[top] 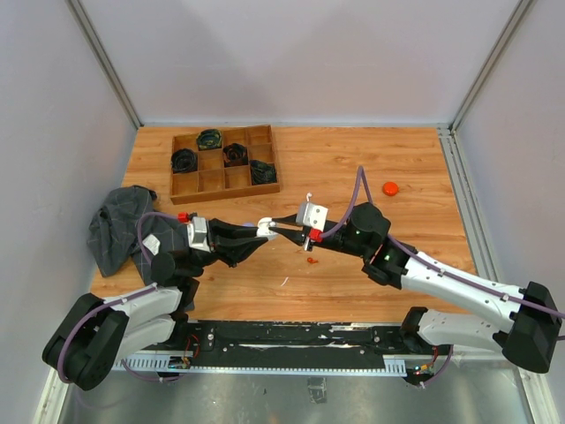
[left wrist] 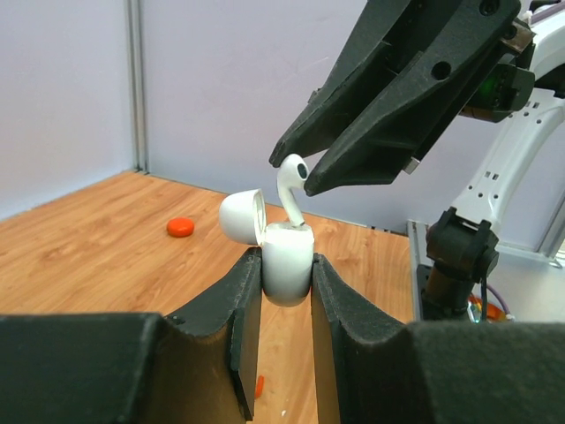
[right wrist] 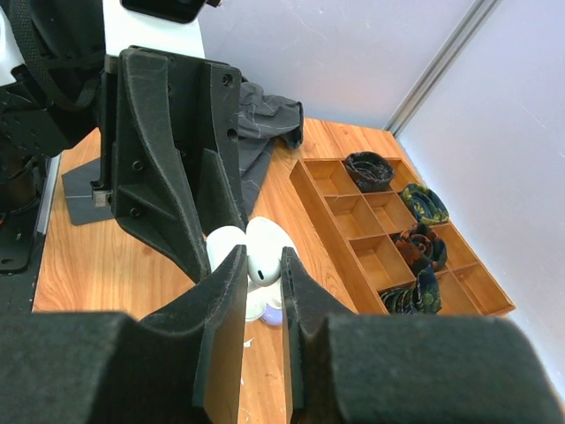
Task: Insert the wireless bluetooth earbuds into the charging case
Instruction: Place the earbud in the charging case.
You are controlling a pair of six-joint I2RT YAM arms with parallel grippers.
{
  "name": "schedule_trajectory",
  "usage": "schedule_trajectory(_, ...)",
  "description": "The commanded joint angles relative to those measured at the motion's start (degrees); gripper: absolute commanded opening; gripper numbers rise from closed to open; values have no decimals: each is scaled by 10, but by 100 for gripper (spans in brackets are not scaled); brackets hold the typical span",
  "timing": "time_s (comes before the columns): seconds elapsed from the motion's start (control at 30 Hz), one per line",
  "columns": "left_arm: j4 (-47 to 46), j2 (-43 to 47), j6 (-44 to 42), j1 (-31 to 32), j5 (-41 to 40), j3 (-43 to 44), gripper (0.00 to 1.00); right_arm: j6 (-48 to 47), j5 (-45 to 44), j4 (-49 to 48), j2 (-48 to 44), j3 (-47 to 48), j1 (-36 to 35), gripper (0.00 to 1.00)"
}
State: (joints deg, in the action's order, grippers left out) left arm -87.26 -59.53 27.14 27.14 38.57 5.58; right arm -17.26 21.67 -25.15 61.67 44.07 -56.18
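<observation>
The left fingers (left wrist: 248,296) were clenched on the body of a white charging case (left wrist: 288,252) and held it upright above the tabletop (top: 353,168), near its middle. The case's lid (left wrist: 243,215) was hinged open to one side. The right fingers (left wrist: 328,173) were pinched on the head of a white earbud (left wrist: 292,177). Its stem pointed down into the open case, and its head stood above the rim. In the top view the two arms met fingertip to fingertip over the wood.

A tiny orange-red piece (top: 310,261) lay on the tabletop just beside the right arm's wrist, too small to identify. An orange round puck (top: 390,187) sat well apart toward the right side. At the far left a wooden divided tray (top: 225,162) held dark rolled fabric items (top: 184,161) in several compartments. A crumpled grey cloth (top: 119,225) lay near the left edge.
</observation>
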Motion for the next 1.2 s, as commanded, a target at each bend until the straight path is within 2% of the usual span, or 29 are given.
schedule_trajectory(0.0,-70,0,10,2,1,15,0,-12,-2,-26,3,13,-15,1)
schedule_trajectory(0.77,-108,0,46,2,-48,5,0,-5,14,-39,15,9,-30,2)
schedule_trajectory(1.17,-141,10,69,2,-58,-1,0,0,22,-40,24,-5,-30,6)
